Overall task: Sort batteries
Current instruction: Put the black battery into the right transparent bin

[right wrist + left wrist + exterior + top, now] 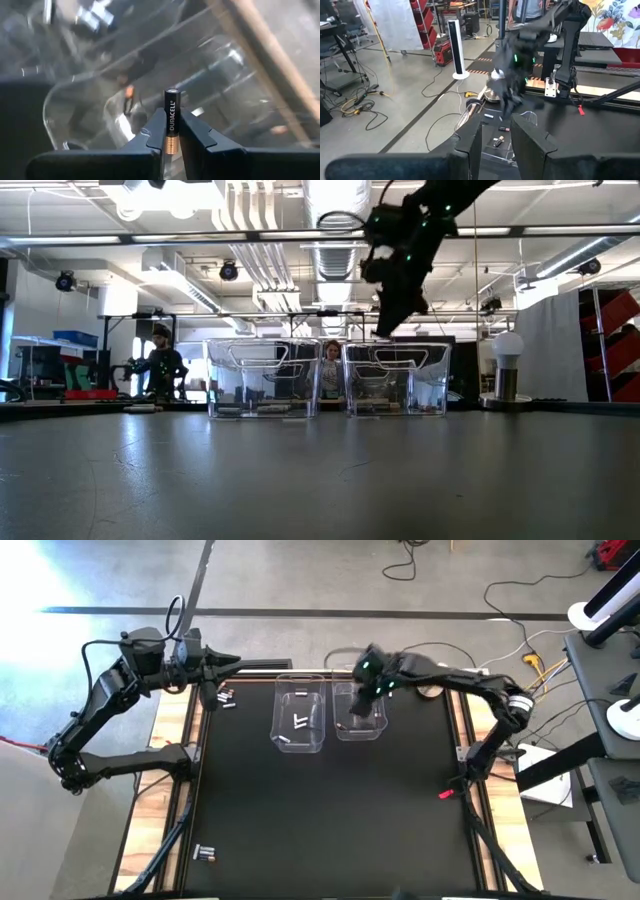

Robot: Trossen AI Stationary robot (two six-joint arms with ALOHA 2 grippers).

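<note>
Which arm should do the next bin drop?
Right. Its claw already grips a dark battery above the right bin. The left claw hovers near loose batteries, carrying nothing visible.

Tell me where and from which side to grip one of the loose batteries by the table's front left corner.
Grip a battery across its thin middle, coming straight down: each lies flat on the table, beside its neighbours, so enter the fingers narrowly.

black table mat (330,810) with wooden side edges, two clear plastic bins side by side near its far edge, left bin (299,712), right bin (360,710), small red item (445,794) by right edge, cables on floor (405,562), two people (162,365) behind table, white lamp (507,360)
</note>
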